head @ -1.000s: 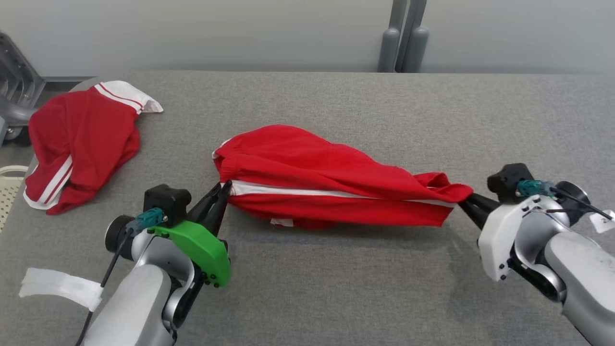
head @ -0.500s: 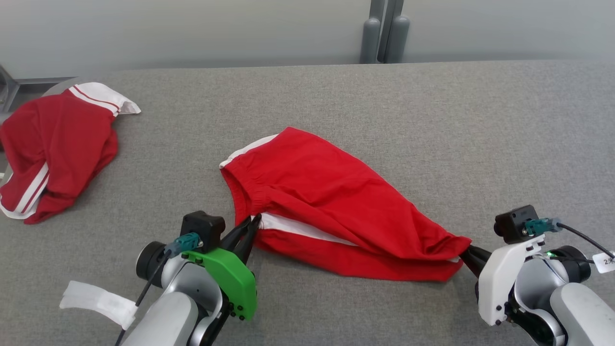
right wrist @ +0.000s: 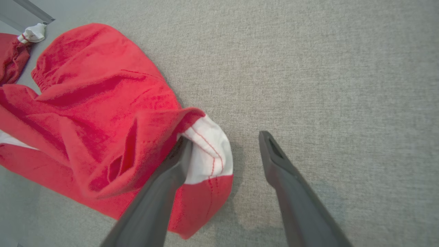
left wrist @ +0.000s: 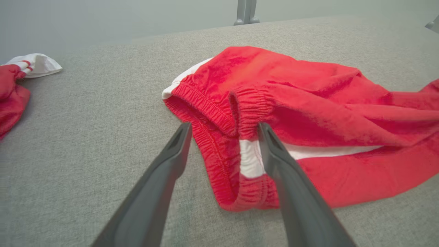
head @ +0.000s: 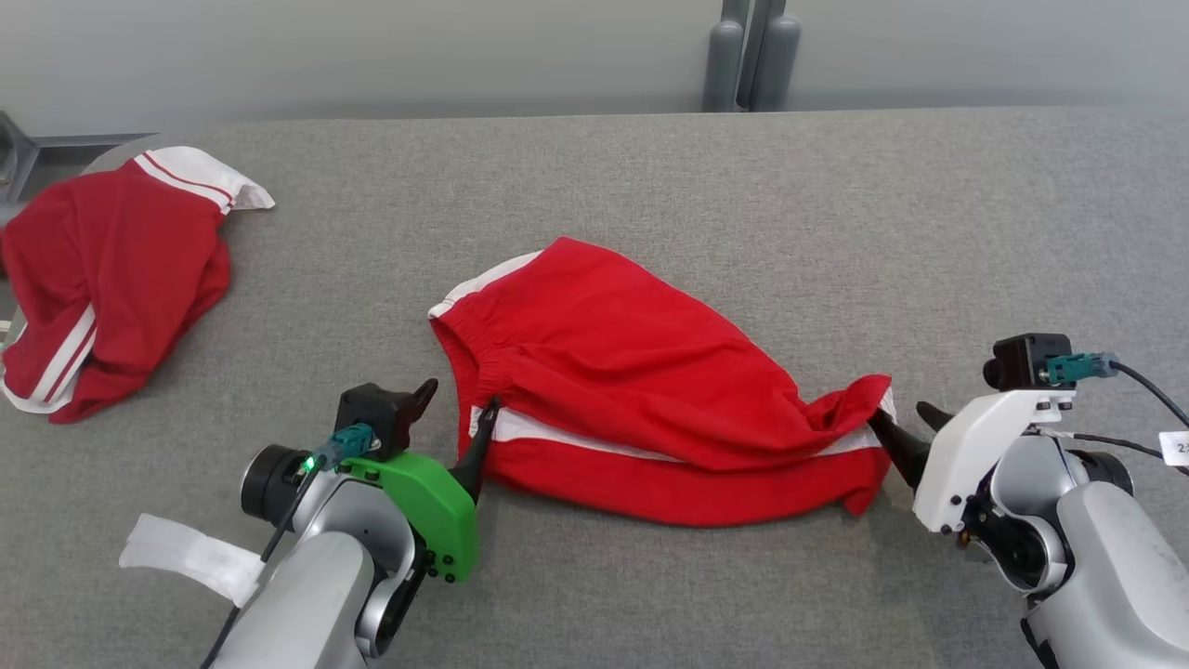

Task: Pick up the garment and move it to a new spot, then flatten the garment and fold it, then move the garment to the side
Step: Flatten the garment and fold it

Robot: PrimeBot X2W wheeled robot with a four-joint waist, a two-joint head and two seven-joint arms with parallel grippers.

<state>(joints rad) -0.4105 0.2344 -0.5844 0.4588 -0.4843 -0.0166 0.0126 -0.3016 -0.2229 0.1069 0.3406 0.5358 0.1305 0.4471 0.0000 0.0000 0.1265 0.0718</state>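
Plainly, the red shorts [head: 641,400] lie crumpled near the middle of the grey table [head: 650,186], waistband toward the robot's left and leg hem toward its right. A white side stripe runs along the near half, and folds hide how the far leg lies underneath.

The left claw [head: 460,395] sits at the waistband end with its jaws spread wide and clamped on nothing. In the left wrist view the left claw [left wrist: 223,126] straddles the gathered elastic: one finger [left wrist: 164,171] is over bare table just beside the cloth, and the other lies across the white stripe. Whether that finger presses on the cloth is hard to tell.

The right claw [head: 901,413] is at the hem end, jaws also wide apart. In the right wrist view the right claw [right wrist: 225,137] has one fingertip tucked against the white cuff, partly hidden by a red fold, while the other finger is over bare table, apart from the cloth.

Well away at the table's far left corner lies a second red garment [head: 111,269] with white trim, cut off by the picture's edge. A white strip [head: 186,557] is stuck to the cable beside the left forearm. Two grey posts [head: 748,56] beyond the table are cut off at the top
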